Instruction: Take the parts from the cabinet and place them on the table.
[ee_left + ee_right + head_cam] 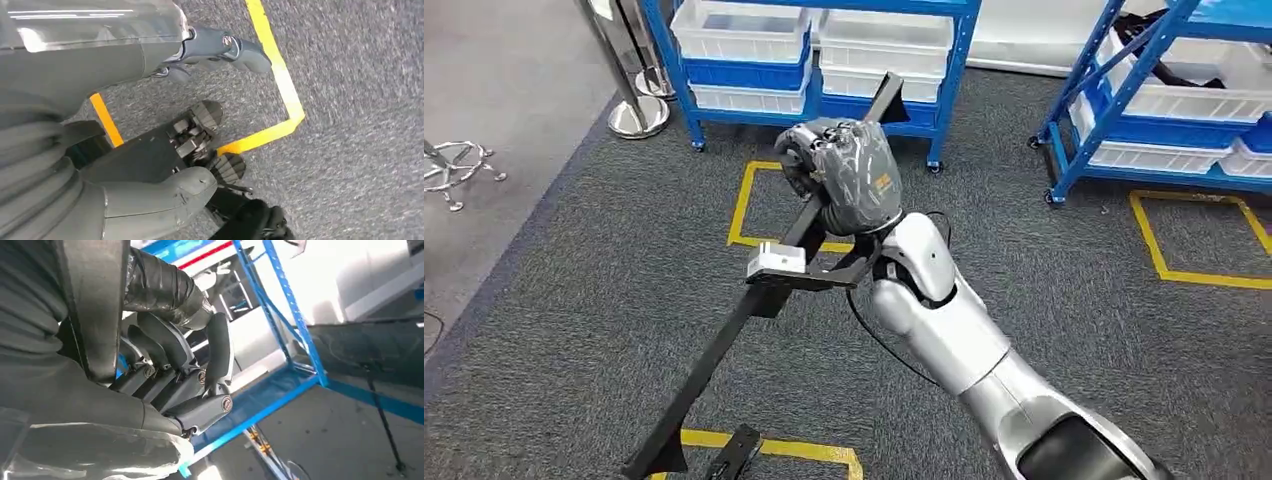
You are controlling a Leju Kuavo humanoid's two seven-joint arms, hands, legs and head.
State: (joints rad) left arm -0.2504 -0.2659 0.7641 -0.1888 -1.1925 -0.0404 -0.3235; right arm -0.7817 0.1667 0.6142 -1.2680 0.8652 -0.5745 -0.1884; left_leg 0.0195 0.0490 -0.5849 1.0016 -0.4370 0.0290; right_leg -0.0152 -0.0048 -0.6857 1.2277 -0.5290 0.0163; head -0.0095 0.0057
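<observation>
A long black bar part [724,345] slants from the shelves down toward my feet, and a bracket and a small silver block [774,262] are fixed to my right wrist. My right hand [844,180] grips the bar's upper stretch, fingers wrapped tight around it. In the right wrist view the dark fingers [170,350] curl round the black bar [95,305]. My left hand [190,150] hangs over the grey carpet, fingers loosely apart and holding nothing.
Blue shelving [819,55] with white and blue bins stands straight ahead, and a second rack [1164,100] is at the right. Yellow tape squares [749,205] mark the carpet. A chrome post base [636,115] and a chair base [454,165] are at the left.
</observation>
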